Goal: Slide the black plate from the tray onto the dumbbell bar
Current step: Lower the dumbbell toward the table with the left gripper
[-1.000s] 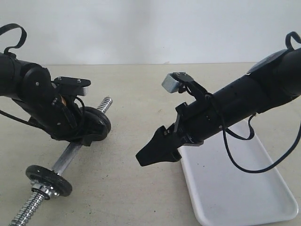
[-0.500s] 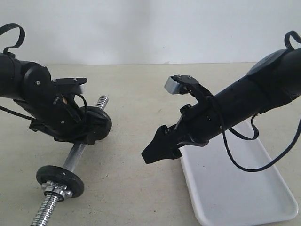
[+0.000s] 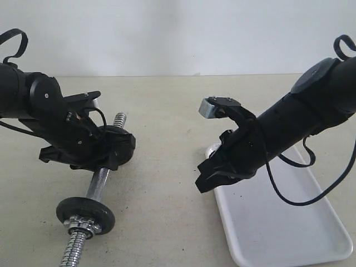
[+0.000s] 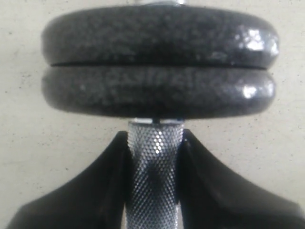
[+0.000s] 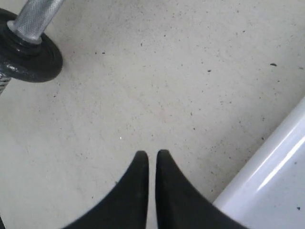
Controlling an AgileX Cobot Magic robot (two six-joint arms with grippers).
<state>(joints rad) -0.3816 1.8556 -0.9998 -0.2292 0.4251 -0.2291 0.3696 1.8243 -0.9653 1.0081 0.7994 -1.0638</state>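
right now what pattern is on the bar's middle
Fine silver knurling on the dumbbell bar; clearest in the left wrist view.

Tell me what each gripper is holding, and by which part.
Left gripper clamps the chrome steel dumbbell bar by its knurled middle, beside two black iron discs. Right gripper: shut, empty.

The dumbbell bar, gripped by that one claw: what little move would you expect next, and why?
Probably the left claw lowers the bar flat onto the table and lets go. Two black plates sit pressed together on the bar just beyond that claw, no plate shows on the tray, and the right claw is shut on nothing above the table, so the loading looks done.
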